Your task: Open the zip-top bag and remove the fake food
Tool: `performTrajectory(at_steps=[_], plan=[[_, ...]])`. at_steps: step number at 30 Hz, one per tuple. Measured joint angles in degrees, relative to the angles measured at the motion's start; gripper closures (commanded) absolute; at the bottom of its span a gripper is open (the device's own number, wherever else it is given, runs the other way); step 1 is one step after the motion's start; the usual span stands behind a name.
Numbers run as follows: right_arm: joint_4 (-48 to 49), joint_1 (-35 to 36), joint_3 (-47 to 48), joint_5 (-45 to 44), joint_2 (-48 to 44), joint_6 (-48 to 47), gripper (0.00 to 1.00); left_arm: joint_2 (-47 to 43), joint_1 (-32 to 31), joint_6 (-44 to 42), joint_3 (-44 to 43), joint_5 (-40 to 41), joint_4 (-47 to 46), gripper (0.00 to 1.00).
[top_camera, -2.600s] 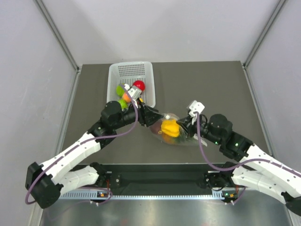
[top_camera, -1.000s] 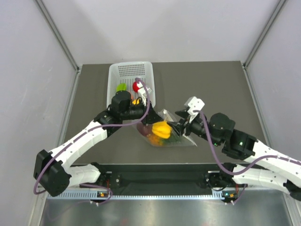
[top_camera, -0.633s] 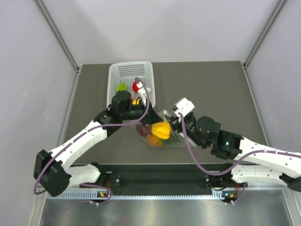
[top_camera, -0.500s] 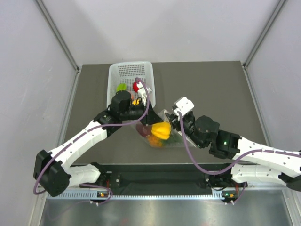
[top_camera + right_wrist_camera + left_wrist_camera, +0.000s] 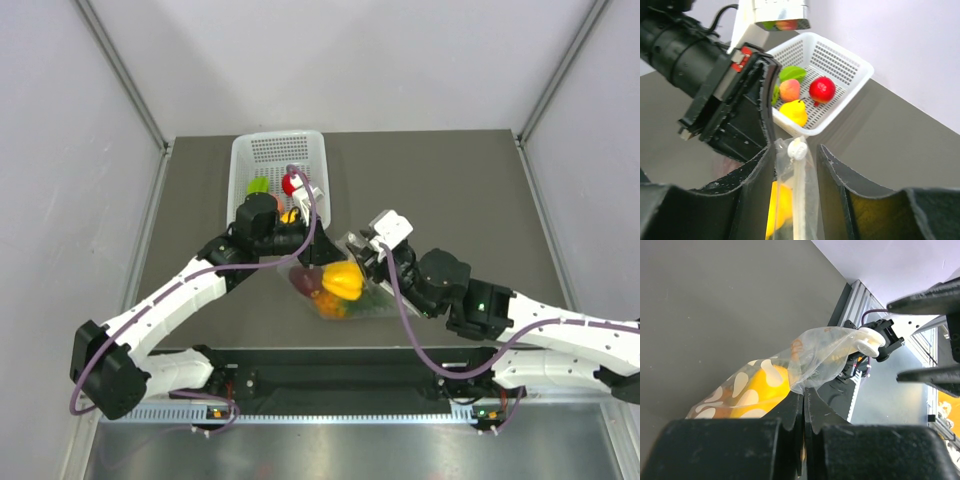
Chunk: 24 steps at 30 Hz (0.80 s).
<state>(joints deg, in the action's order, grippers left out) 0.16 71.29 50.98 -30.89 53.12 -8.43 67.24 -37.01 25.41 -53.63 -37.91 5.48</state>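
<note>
— Locating the zip-top bag point(image 5: 370, 298) first, tutor: where is it?

— Over the middle of the tabletop point(image 5: 450, 180), just near of the white basket point(image 5: 275, 150), spanned between the two arms. The fake food is inside it: a yellow pepper point(image 5: 343, 278), an orange piece point(image 5: 330, 305) on its near side, a maroon piece point(image 5: 303, 282) to its left.

— And the tools?

— The left tool point(image 5: 803, 405) is fully closed, pinching the clear dotted film on the bag's left side. The right tool point(image 5: 796, 150) stands partly open. Its fingers point(image 5: 765, 165) straddle the zip edge, with a small white tab point(image 5: 797, 148) between them. Whether they press the film yet cannot be told.

— So the step in hand is taking the second grip?

— It appears so. The right tool should close squarely on the stiff zip strip at the tab, not on the loose film below it, which is thin and likely to slip. Both fingers should meet the strip together, so that the edge is not pushed aside.

— And the left tool?

— It serves as the anchor and should hold firm while the right tool draws away along the line of the zip. The bag is best held taut between them, since slack would let the strip fold instead of parting. The mouth should not tip towards the tabletop, or the pepper may roll out uncontrolled.
</note>
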Motion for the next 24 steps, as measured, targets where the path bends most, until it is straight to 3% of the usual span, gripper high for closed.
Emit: performTrajectory(at_steps=[10, 16, 24], plan=[[0.3, 0.3, 0.0, 1.0, 3.6, -0.1, 0.61, 0.0, 0.0, 0.0, 0.0, -0.2, 0.2, 1.00], [0.1, 0.3, 0.0, -0.9, 5.2, -0.6, 0.84, -0.9, 0.0, 0.0, 0.0, -0.2, 0.9, 1.00], [-0.2, -0.2, 0.0, -2.2, 2.4, -0.6, 0.91, -3.1, 0.0, -2.3, 0.0, -0.4, 2.6, 1.00]])
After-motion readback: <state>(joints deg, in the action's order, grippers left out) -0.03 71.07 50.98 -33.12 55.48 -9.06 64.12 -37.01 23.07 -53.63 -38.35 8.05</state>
